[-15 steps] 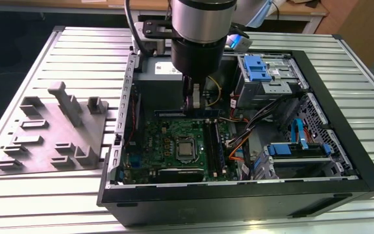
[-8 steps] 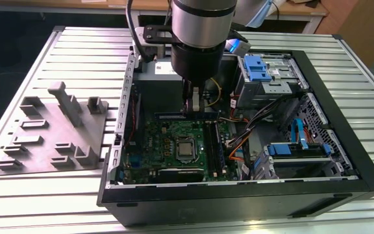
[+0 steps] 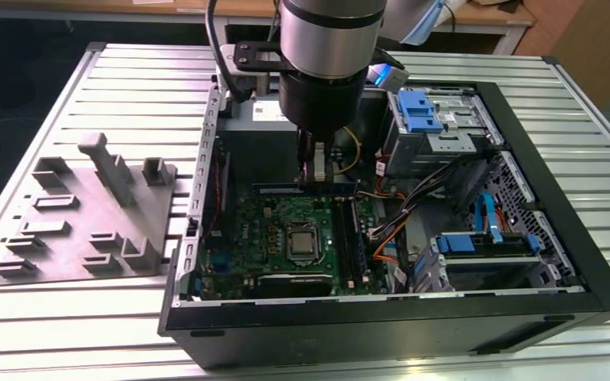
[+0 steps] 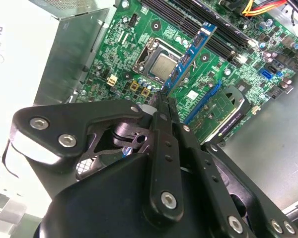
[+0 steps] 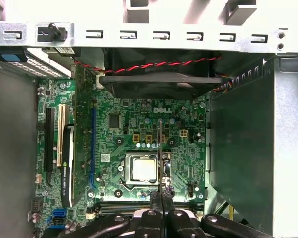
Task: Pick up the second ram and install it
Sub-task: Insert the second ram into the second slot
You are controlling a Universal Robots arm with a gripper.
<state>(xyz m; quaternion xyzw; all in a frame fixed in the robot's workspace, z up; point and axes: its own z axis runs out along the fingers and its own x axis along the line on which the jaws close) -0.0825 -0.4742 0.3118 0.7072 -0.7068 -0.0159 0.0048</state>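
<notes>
My gripper (image 3: 316, 176) hangs inside the open computer case (image 3: 390, 317), above the far edge of the green motherboard (image 3: 247, 238). It is shut on the second ram (image 4: 189, 53), a long thin stick that reaches out from the fingertips (image 4: 164, 101) over the board near the processor socket (image 4: 161, 64). In the first wrist view the second ram (image 5: 160, 153) shows edge-on as a thin line above the socket, with the gripper (image 5: 161, 192) behind it. In the exterior view the second ram (image 3: 289, 189) is a dark level bar just under the fingers. The dark memory slots (image 4: 188, 15) lie nearer the camera.
A grey fixture block (image 3: 83, 214) with upright posts stands on the slatted table at the exterior view's left. Inside the case are the grey power supply (image 3: 257, 119), blue-latched drive bays (image 3: 422, 111), bundled cables (image 3: 400, 206), a fan (image 5: 161, 84) and an expansion card (image 5: 69, 163).
</notes>
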